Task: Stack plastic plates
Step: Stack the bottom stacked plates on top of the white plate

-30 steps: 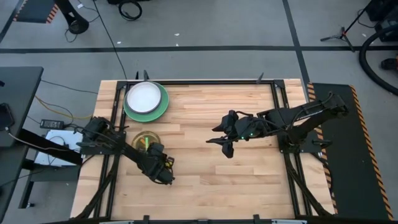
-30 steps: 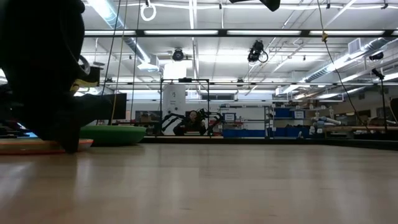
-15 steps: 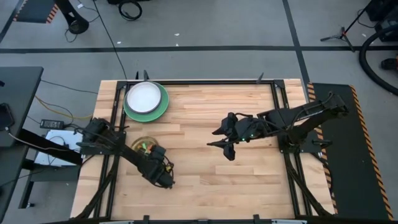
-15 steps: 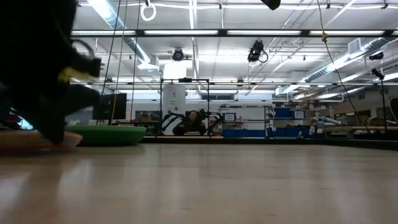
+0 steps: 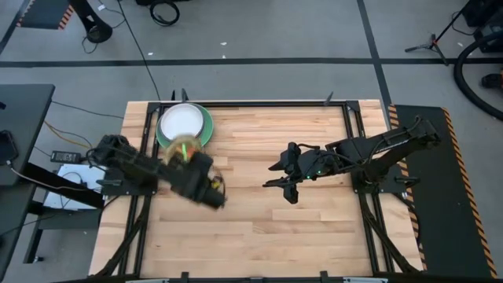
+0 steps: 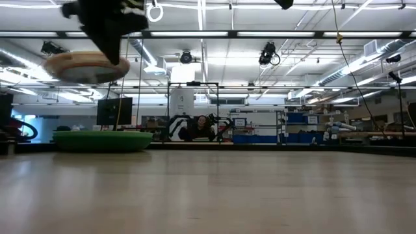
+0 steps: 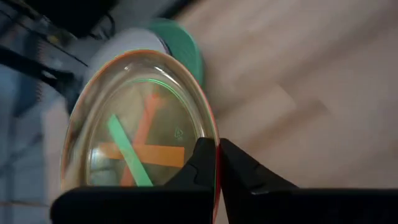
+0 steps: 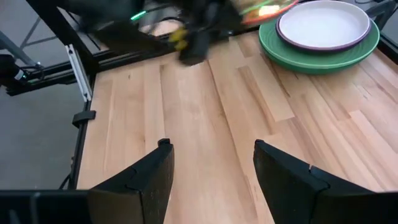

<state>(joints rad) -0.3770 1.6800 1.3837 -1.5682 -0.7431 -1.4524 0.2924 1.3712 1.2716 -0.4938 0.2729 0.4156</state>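
Note:
My left gripper (image 5: pixel 192 163) is shut on a translucent plate (image 5: pixel 185 149), pinkish-orange at the rim with orange and green strips showing through. The translucent plate is in the air, just near of the large green plate (image 5: pixel 204 135), which rests on the table at the far left with a white plate (image 5: pixel 181 123) lying on it. In the low view the translucent plate hangs high above the green plate (image 6: pixel 103 140). My right gripper (image 5: pixel 283 179) is open and empty over the table's middle right; its fingers show wide apart in the right wrist view (image 8: pixel 211 165). My left gripper pinches the translucent plate's rim (image 7: pixel 215 144) between its two fingers (image 7: pixel 200 163), at the edge nearest the wrist. The fingers come at it from the table's near right side. The translucent plate is lifted clear of the table and roughly level (image 6: pixel 84 66).
The green and white plates also show in the right wrist view (image 8: pixel 320 50). Bare wooden tabletop (image 5: pixel 259 228) spreads between the arms and along the near edge. Black frame rails (image 5: pixel 357 134) run along the table's left and right sides.
My left gripper has risen from the table with the translucent plate and gone toward the far edge, toward the green and white plates. The translucent plate, which lay on the table a second ago, is now lifted clear.

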